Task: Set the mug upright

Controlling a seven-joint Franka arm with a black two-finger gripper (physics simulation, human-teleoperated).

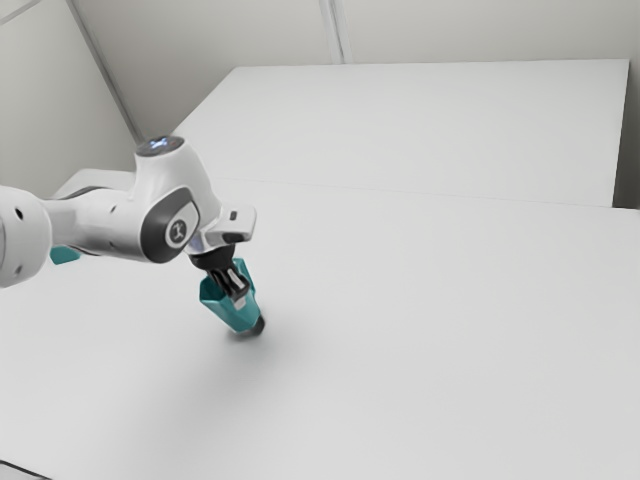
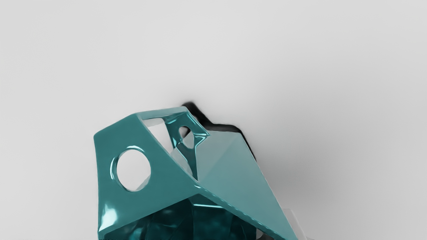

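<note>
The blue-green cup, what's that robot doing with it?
A robot arm has its gripper closed on the wall of the teal mug. The mug is slanted, with its dark bottom down close to the white table. It isn't standing upright yet.

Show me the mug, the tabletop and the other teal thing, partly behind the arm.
Mug (image 2: pixel 237 166): wrist view, on its pale teal outer wall.
Tabletop (image 1: pixel 440 340): exterior view, on a bare stretch of its surface.
Other teal thing (image 1: pixel 65 256): exterior view, on the part showing below the arm.
</note>
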